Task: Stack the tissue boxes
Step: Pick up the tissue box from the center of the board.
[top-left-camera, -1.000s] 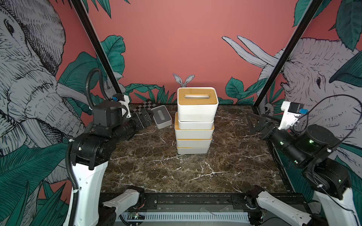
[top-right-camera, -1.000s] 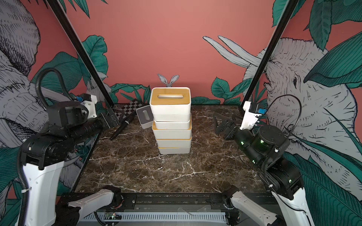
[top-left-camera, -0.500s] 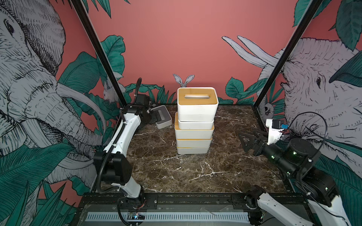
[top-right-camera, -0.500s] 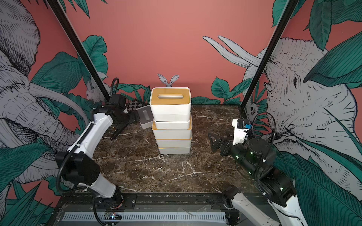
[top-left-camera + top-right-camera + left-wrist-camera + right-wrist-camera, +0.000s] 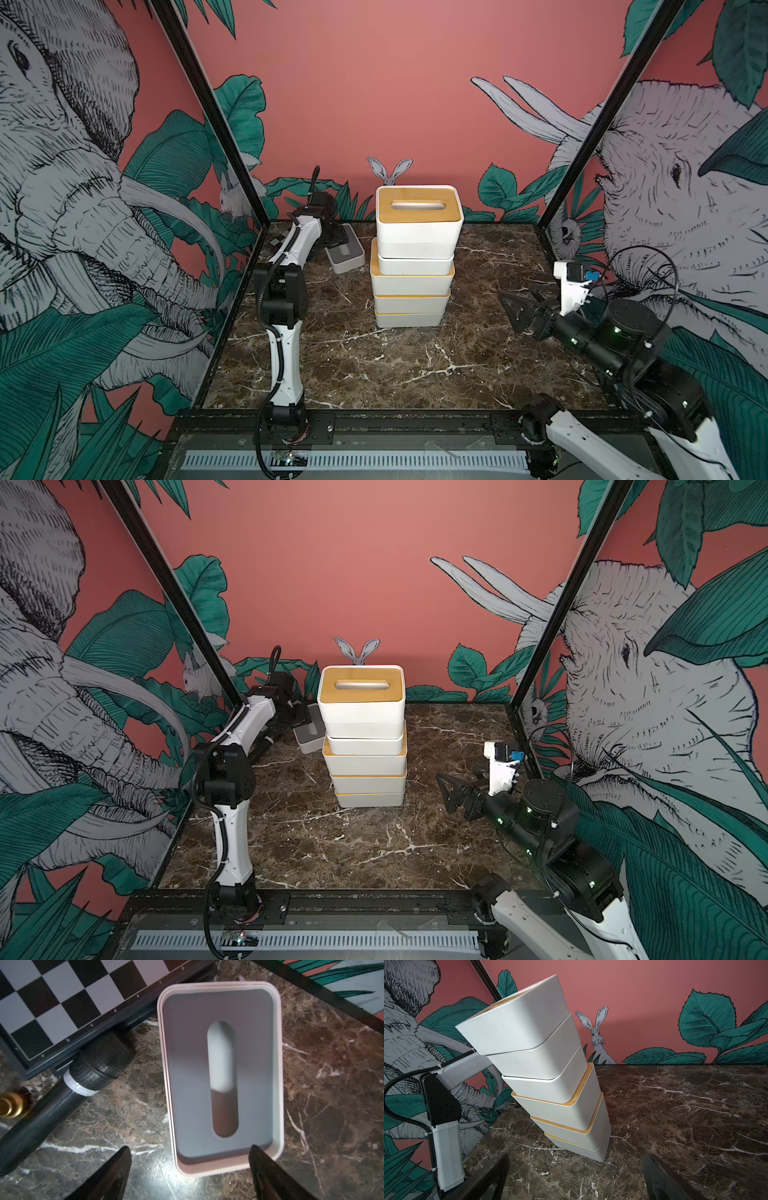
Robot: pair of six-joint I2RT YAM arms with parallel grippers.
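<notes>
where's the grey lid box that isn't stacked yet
In both top views the grey-lidded box lies on the marble at the back left, just left of the stack, beside the checkerboard case and below the open left gripper.

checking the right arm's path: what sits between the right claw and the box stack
Nothing but bare marble tabletop lies between the right claw and the box stack; both top views show it.
</notes>
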